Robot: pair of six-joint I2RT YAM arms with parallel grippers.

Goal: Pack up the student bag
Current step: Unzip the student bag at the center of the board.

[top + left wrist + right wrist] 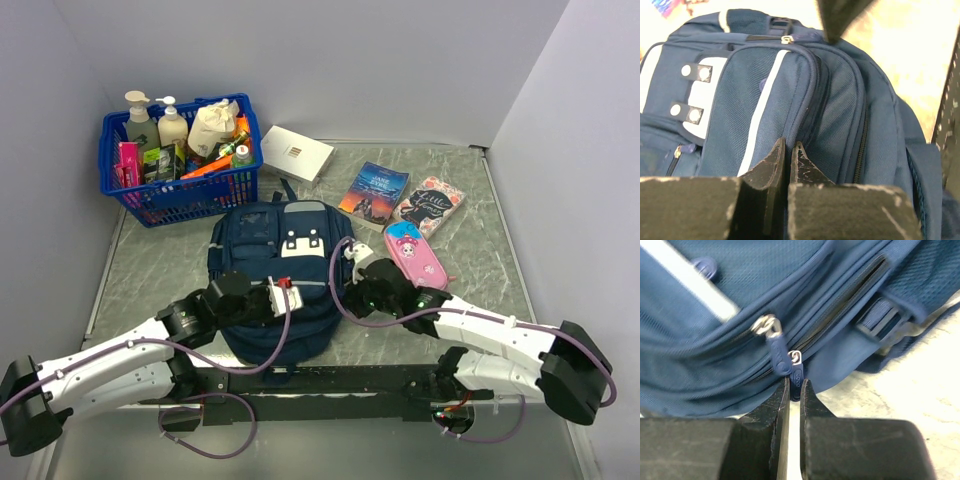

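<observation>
The navy student bag (272, 262) lies flat in the middle of the table, white patch up. My left gripper (286, 296) is over its near half. In the left wrist view the bag (790, 85) fills the frame and the left gripper (789, 148) is shut, pinching the fabric at the front pocket's seam. My right gripper (358, 270) is at the bag's right side. In the right wrist view the right gripper (795, 385) is shut on a blue zipper pull (796, 376) of the bag (740, 305); a second pull (774, 347) hangs beside it.
A blue plastic basket (228, 182) with bottles stands at the back left. A white box (296, 153) lies behind the bag; two books (373, 192) (428, 206) and a pink pencil case (415, 256) lie to the right of the bag.
</observation>
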